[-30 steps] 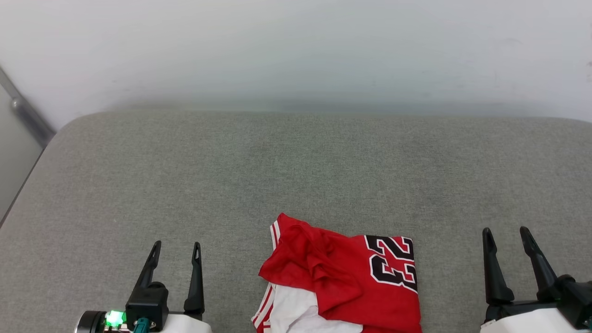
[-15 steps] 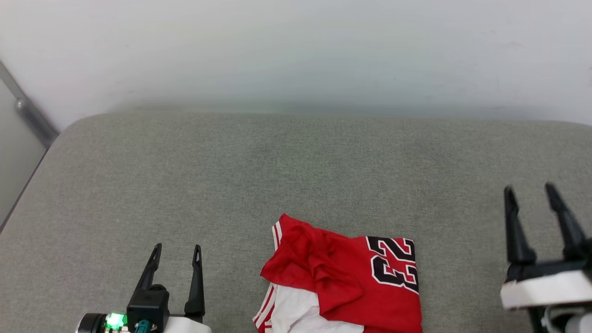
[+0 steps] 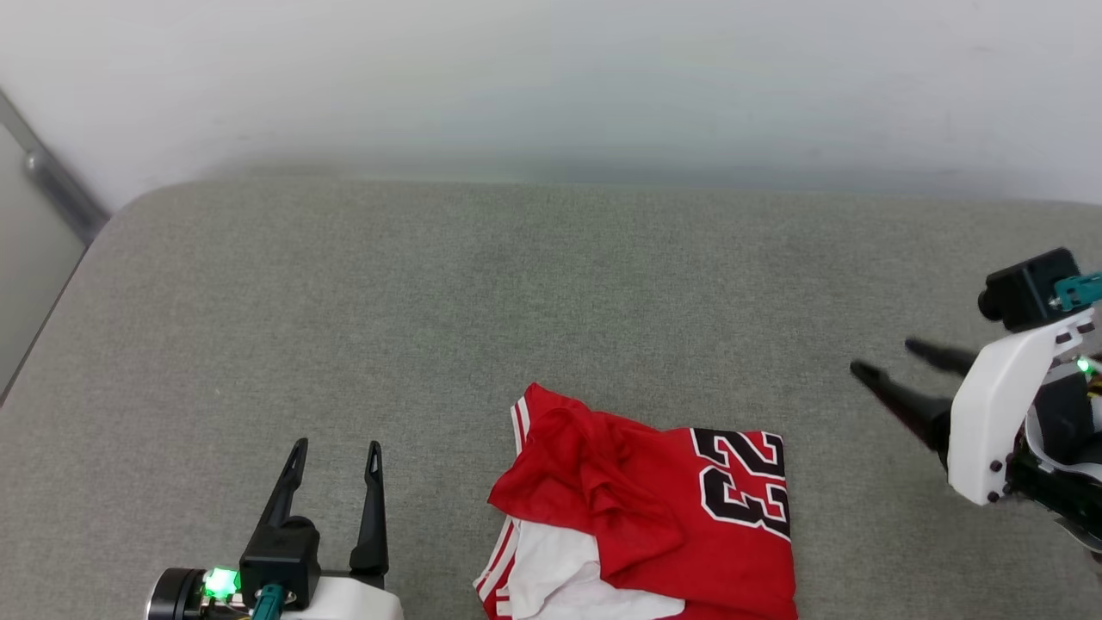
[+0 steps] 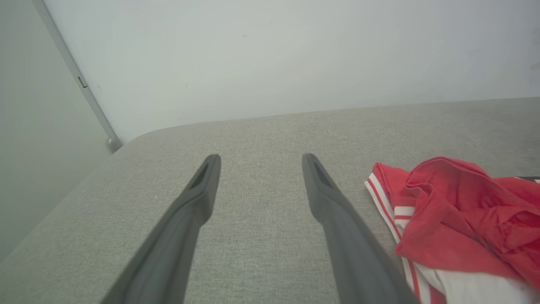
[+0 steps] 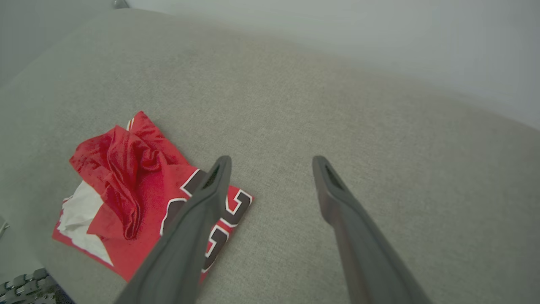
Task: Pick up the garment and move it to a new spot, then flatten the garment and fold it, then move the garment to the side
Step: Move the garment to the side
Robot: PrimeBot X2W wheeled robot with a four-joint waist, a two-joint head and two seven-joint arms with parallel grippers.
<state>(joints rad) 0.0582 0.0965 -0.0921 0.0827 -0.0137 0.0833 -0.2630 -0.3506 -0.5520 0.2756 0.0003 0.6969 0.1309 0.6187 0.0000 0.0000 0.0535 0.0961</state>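
The garment [image 3: 654, 508] is a red shirt with a black number and a white sleeve, lying bunched at the near middle of the grey cushion. It also appears at the right of the left wrist view, garment [image 4: 460, 219], and at the left of the right wrist view, garment [image 5: 139, 190]. My left gripper [image 3: 336, 452] stands open at the lower left, well apart from the cloth, nothing between its fingers. My right gripper [image 3: 887, 360] is open at the right edge, raised and turned so its fingers point left toward the garment, some way off it.
The grey cushion [image 3: 516, 301] stretches wide, with a pale wall [image 3: 551, 77] behind it. A metal rail [image 3: 52, 189] runs down the far left corner, past the cushion's left edge.
My right arm has swung round, its fingers now pointing left rather than up the view. The left gripper has held still. The camera has shifted slightly.
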